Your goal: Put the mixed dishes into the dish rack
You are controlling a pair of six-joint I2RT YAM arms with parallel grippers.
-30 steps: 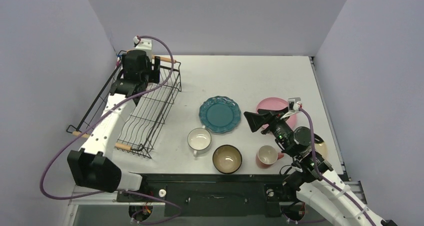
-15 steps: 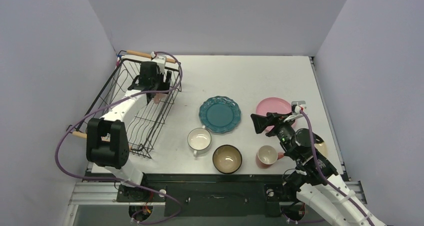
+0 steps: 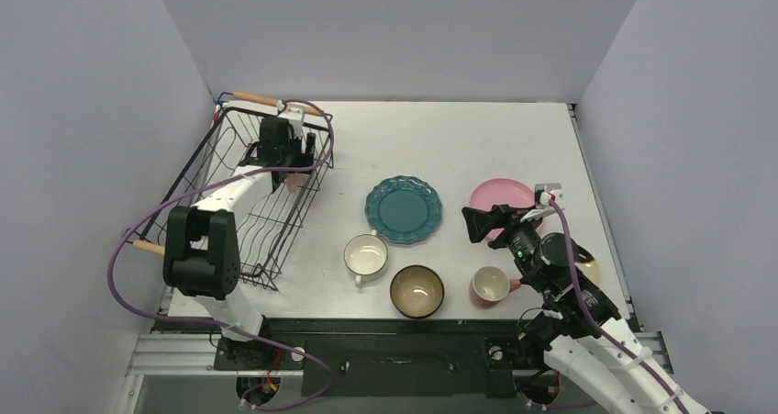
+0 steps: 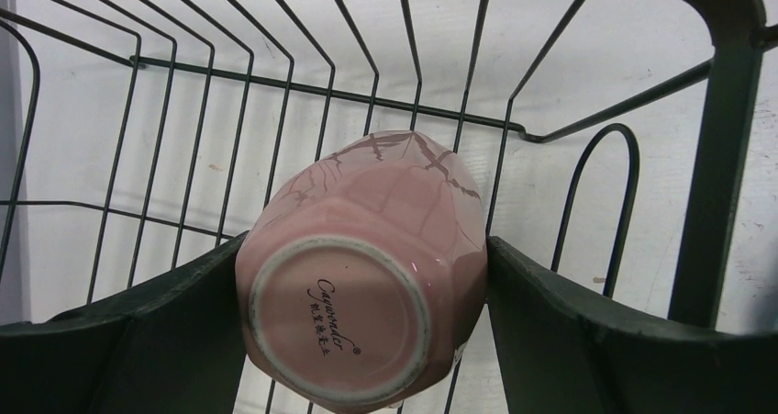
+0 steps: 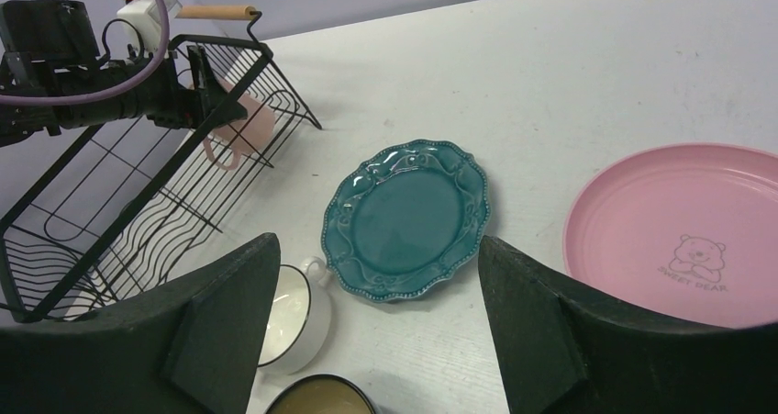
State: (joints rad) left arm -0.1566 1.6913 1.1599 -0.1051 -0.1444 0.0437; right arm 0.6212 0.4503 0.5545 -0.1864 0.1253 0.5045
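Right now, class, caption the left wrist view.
Left gripper holds pink ceramic mug, base toward camera, over black wire dish rack.

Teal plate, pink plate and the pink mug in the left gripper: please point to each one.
teal plate (image 5: 404, 217): right wrist view, its flat centre.
pink plate (image 5: 642, 212): right wrist view, its flat inside.
pink mug (image 4: 358, 276): left wrist view, its underside.

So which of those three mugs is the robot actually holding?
The pink mug clamped in the left gripper at the dish rack. The white mug and the other pink mug stand upright on the table, untouched.
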